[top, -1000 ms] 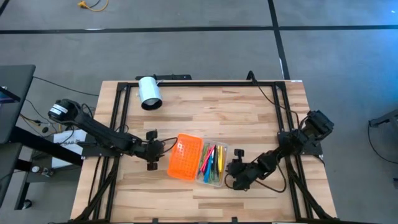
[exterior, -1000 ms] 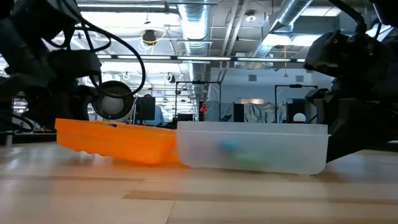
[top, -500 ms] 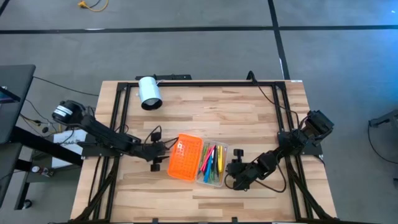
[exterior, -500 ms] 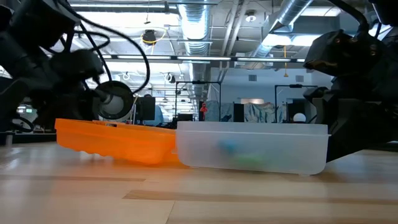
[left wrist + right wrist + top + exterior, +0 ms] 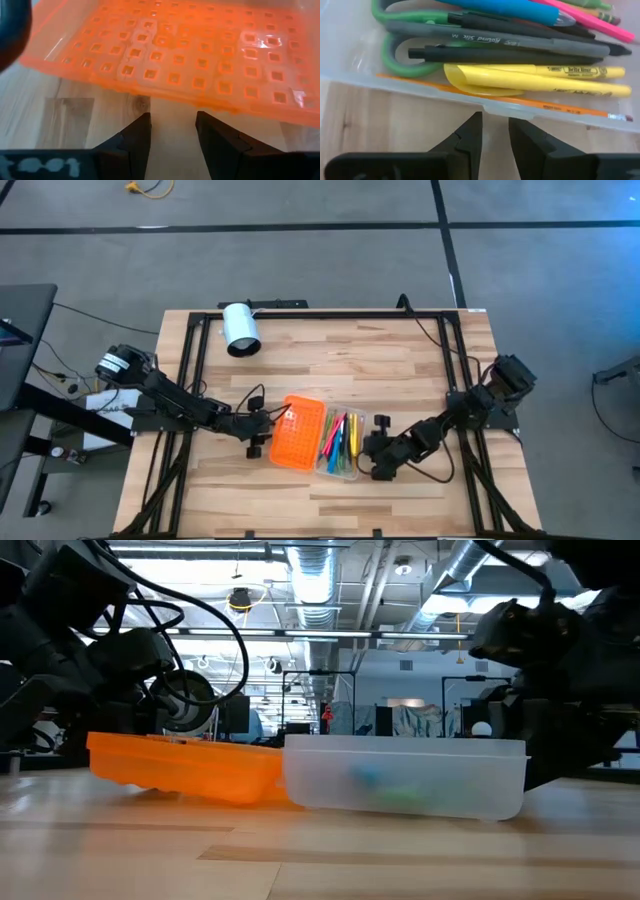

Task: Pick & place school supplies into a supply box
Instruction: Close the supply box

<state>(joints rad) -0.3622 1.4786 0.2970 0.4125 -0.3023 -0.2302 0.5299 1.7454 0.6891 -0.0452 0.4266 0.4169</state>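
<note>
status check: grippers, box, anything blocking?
Left gripper open, empty, at the orange lid edge. Right gripper open, empty, at the clear box wall. Pens and scissors inside, lid folded open. Nothing blocking.

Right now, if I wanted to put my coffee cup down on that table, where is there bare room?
Bare wood runs along the table front edge, below the supply box, and across the back right, beside the white cylinder. The middle is crowded: left gripper at the orange lid, right gripper at the box.
</note>
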